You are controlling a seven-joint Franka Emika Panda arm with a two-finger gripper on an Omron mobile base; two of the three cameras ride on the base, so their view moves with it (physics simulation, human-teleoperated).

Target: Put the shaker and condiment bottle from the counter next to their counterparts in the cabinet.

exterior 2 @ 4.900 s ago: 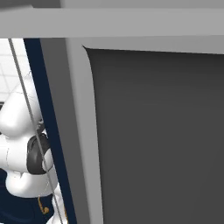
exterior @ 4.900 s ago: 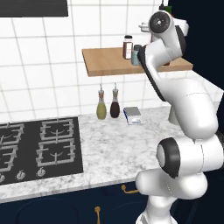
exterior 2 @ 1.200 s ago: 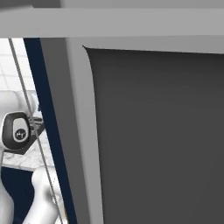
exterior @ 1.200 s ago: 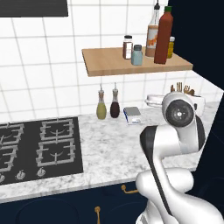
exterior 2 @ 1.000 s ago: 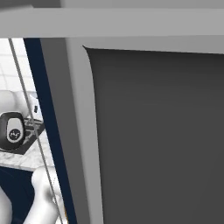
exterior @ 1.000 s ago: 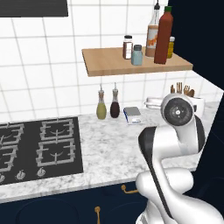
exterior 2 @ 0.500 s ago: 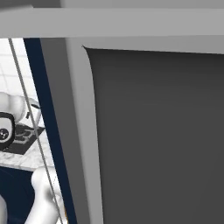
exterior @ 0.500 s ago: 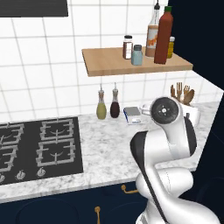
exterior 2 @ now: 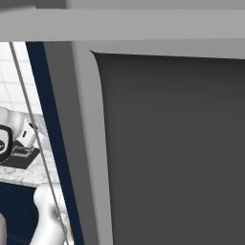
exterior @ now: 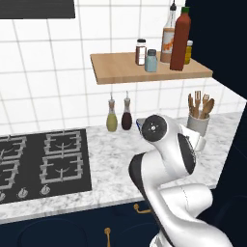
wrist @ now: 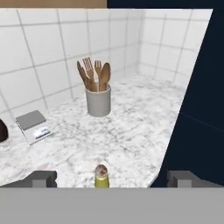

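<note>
**Q:** Since the earlier frame, what moved?

**A:** My arm dropped from the cabinet [exterior: 144,72] toward the tabletop [wrist: 127,135].

**Q:** Near to far?

**A:** My fingers [wrist: 43,178] stand released, straddling the shaker [wrist: 101,175]; beyond, the utensil crock [wrist: 98,100]. The condiment bottle [exterior: 180,39] stands on the cabinet beside the clear bottle [exterior: 168,37].

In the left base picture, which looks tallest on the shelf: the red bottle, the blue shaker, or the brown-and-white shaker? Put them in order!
Tallest to shortest, as they look on the shelf:
1. the red bottle, by far
2. the brown-and-white shaker
3. the blue shaker
The two shakers look nearly alike, and the blue one stands nearer the camera, so their order is unsure.
</note>
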